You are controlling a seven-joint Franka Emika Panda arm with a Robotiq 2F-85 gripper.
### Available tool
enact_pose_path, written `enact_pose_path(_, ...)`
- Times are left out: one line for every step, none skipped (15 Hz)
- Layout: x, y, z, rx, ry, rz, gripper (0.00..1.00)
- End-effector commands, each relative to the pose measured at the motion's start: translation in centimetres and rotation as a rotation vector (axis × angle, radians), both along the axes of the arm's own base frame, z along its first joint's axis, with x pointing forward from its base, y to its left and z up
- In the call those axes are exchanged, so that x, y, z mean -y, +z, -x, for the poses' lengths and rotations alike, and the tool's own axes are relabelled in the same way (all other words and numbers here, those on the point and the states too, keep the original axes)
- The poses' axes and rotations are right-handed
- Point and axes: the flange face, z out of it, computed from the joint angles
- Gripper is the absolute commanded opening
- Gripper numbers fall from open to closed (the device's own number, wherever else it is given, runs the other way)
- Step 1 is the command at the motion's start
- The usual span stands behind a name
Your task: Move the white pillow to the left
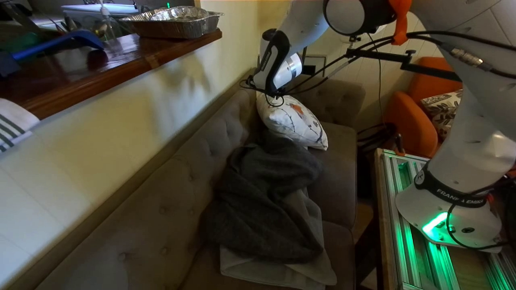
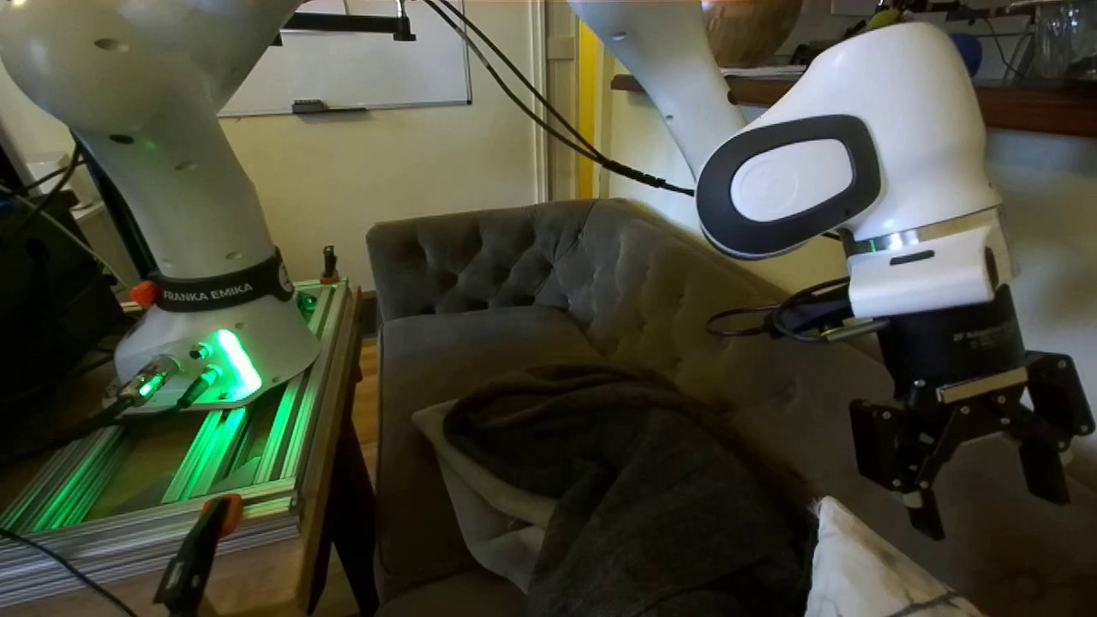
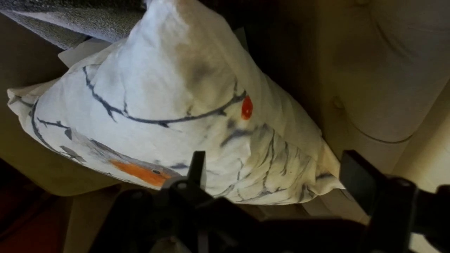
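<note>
The white pillow (image 1: 298,123), printed with dark branches and orange-red spots, leans at the far end of the grey sofa in an exterior view. In an exterior view only its corner (image 2: 866,570) shows at the bottom edge. In the wrist view the pillow (image 3: 165,91) fills much of the picture. My gripper (image 2: 987,506) is open, pointing down above the pillow. In the wrist view its two fingers (image 3: 274,165) stand wide apart, with the pillow's lower right part seen between them. Nothing is held. Whether a fingertip touches the pillow, I cannot tell.
A dark grey blanket (image 1: 262,201) lies bunched beside the pillow, over a lighter cloth or cushion (image 1: 278,276). The sofa backrest (image 1: 161,229) runs along the wall. A wooden ledge (image 1: 121,76) with a foil tray (image 1: 177,24) overhangs it. An orange armchair (image 1: 417,112) stands behind.
</note>
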Motion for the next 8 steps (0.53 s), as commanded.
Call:
enact_pose_path(-0.6, -0.3, -0.6, -0.022, 0.096, -0.040, 1.00)
enact_pose_path(-1.1, -0.6, -0.8, -0.050, 0.144, -0.047, 1.00)
enact_pose_path(-1.5, -0.9, -1.0, -0.084, 0.199, -0.053, 1.00)
enact_pose_path(-1.8, -1.4, -1.0, -0.113, 0.239, -0.042, 1.00)
enact_pose_path(-2.0, -1.7, -0.8, -0.165, 0.276, -0.020, 1.00)
enact_pose_path(-2.1, -1.7, -0.8, -0.204, 0.313, 0.001, 1.00)
enact_pose_path(-2.1, -1.6, -0.8, -0.236, 0.339, 0.012, 1.00)
enact_pose_path(-2.2, -1.7, -0.7, -0.273, 0.370, 0.016, 1.00)
